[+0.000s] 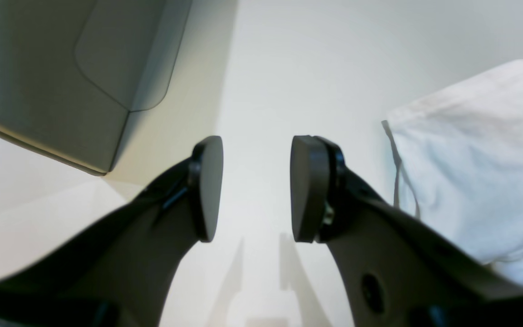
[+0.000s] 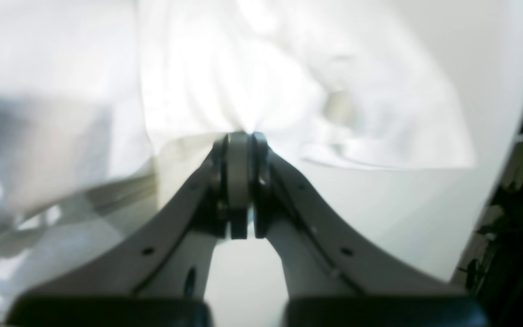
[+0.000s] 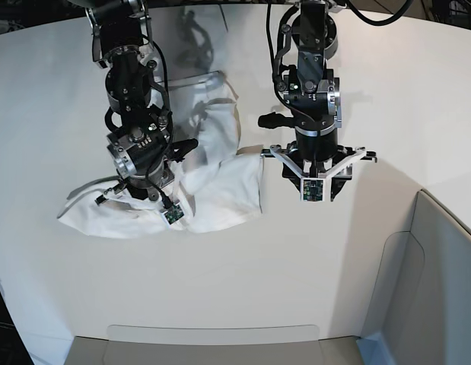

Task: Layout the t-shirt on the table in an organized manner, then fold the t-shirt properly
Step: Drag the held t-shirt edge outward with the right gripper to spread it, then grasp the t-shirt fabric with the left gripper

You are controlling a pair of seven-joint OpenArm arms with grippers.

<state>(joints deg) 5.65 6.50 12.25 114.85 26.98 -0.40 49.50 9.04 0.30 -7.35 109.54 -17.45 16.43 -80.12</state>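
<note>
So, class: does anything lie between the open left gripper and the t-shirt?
Nothing visible does. In the left wrist view only bare table separates the left gripper from the t-shirt edge at the side. The grey panel sits on the opposite side.

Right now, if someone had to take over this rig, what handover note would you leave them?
Right gripper: shut on a pinch of the white cotton t-shirt.
Left gripper: open, empty, hanging over bare white tabletop beside the shirt's edge.
Shirt: crumpled in a heap, mostly under the right arm; no print visible.
Done: cloth gripped, nothing more.
Left: spread the shirt flat, then fold it.
Grey bin-like panel stands at the table's edge near the left arm.
</note>
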